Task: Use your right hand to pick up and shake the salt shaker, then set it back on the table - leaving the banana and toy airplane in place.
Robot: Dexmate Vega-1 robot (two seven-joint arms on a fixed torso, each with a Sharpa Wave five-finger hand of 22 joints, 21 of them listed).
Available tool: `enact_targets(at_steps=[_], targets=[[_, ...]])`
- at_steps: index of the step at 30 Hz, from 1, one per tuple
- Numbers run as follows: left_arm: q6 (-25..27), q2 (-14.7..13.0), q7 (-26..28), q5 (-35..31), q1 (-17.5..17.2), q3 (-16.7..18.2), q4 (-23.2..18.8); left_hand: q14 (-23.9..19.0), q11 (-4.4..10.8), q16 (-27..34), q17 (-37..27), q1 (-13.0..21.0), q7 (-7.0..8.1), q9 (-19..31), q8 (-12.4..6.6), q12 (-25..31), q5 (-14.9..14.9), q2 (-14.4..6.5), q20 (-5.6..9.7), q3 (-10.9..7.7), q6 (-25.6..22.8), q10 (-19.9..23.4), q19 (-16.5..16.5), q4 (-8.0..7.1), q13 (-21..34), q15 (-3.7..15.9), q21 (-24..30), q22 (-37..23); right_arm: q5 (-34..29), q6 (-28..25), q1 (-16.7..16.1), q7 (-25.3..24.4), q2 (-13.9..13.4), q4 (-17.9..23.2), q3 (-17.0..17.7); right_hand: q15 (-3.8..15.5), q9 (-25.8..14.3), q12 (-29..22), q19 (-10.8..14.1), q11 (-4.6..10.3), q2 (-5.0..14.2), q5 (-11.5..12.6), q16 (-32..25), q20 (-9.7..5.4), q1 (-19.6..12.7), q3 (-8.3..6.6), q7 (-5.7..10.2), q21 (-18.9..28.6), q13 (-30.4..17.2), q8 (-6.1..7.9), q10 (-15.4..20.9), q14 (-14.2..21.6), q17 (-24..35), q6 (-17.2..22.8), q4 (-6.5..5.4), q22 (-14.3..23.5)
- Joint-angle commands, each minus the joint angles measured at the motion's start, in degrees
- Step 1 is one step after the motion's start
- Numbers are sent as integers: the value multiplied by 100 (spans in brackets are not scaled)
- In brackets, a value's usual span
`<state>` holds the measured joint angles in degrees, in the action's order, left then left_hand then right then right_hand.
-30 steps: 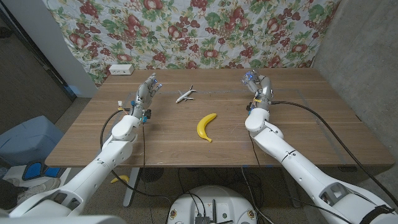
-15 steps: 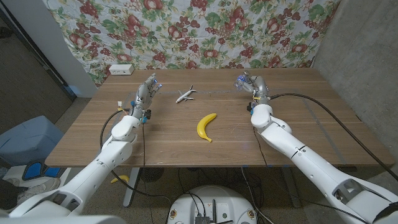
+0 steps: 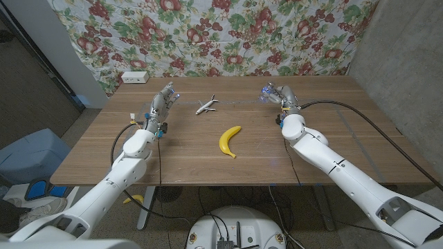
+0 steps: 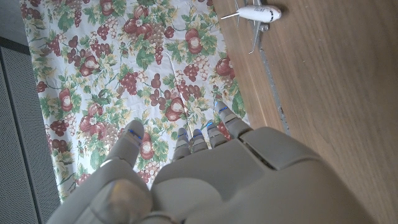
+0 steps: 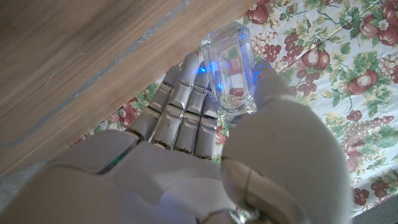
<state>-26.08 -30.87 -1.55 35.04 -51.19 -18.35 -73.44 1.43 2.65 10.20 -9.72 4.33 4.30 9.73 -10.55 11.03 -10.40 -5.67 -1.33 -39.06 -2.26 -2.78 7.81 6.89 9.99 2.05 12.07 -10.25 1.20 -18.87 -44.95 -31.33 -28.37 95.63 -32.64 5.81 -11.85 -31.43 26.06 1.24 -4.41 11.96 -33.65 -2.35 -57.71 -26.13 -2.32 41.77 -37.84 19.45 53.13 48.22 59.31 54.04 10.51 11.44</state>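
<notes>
My right hand [image 3: 277,95] holds the clear glass salt shaker [image 3: 266,91] off the table at the far right-centre. The right wrist view has the salt shaker [image 5: 230,68] pinched between the thumb and the fingers [image 5: 186,93], tilted. The yellow banana [image 3: 228,140] lies on the wooden table [image 3: 346,138] at the middle. The white toy airplane [image 3: 205,105] stands farther back, also seen as the airplane [image 4: 256,14] in the left wrist view. My left hand [image 3: 161,107] is on the left side with its fingers [image 4: 205,134] straight and apart, holding nothing.
A floral cloth [image 3: 228,34] hangs behind the table. A white box [image 3: 134,77] sits at the back left corner. A blue bin [image 3: 31,155] stands on the floor to the left. Bare wood stretches along the front and right of the table.
My right hand with the shaker has swung leftward and tipped, the forearm turning with it. The left hand, banana and airplane have stayed put.
</notes>
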Motion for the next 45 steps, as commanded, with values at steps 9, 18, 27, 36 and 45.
enact_targets(at_steps=[9, 18, 27, 36, 45], targets=[[1, -33, -23, 17, -52, 14, -78, -33, 16, 7, -12, -27, 12, 24, 16, 0, 0, -257, 10, -34, -12, 42, 66, -15, 23, 100, -18, -24, -66, 345, -268, -594, 169, -36, 115, 688, -21, 19, -20, 717, 789, -4, 62, -307, -774, -124, 587, 99, -24, -8, 730, 60, 54, 605, -84, 13], [-18, -17, -68, 21, 12, 11, 5, -34, 22, 7, -12, -30, 10, 24, 16, 1, -1, -257, 10, -38, -12, 44, 66, -16, 23, 85, -19, -24, -245, 900, -333, -1362, 573, -454, 203, 697, -23, 35, -39, 723, 793, -3, 84, -311, -775, -136, 607, 141, -40, -27, 723, 77, 96, 589, -83, 8], [-20, 23, -110, 40, 97, 0, 147, -37, 19, 7, -10, -28, 7, 24, 15, 0, -1, -256, 7, -40, -15, 42, 70, -12, 23, 91, -18, -24, -295, 1132, -261, -1692, 830, -793, 238, 695, -25, 50, -43, 722, 797, -3, 106, -311, -760, -141, 609, 179, -38, -34, 735, 88, 126, 598, -89, 5], [-11, 75, -177, 44, 233, -36, 316, -34, 18, 6, -11, -31, 6, 24, 16, 1, 0, -256, 5, -38, -13, 45, 72, -15, 23, 91, -18, -24, -296, 1168, -132, -1580, 833, -964, 191, 693, -25, 65, -46, 724, 790, -3, 127, -309, -756, -147, 593, 218, -40, -42, 743, 100, 156, 606, -84, 1], [-19, 118, -220, 54, 309, -60, 426, -37, 16, 7, -13, -39, 17, 24, 20, 1, 0, -256, 6, -40, -3, 47, 71, -20, 23, 91, -19, -24, -195, 660, -37, -792, 437, -605, 81, 686, -25, 66, -59, 718, 783, -5, 149, -323, -742, -149, 592, 247, -57, -46, 753, 104, 180, 621, -87, -2]])
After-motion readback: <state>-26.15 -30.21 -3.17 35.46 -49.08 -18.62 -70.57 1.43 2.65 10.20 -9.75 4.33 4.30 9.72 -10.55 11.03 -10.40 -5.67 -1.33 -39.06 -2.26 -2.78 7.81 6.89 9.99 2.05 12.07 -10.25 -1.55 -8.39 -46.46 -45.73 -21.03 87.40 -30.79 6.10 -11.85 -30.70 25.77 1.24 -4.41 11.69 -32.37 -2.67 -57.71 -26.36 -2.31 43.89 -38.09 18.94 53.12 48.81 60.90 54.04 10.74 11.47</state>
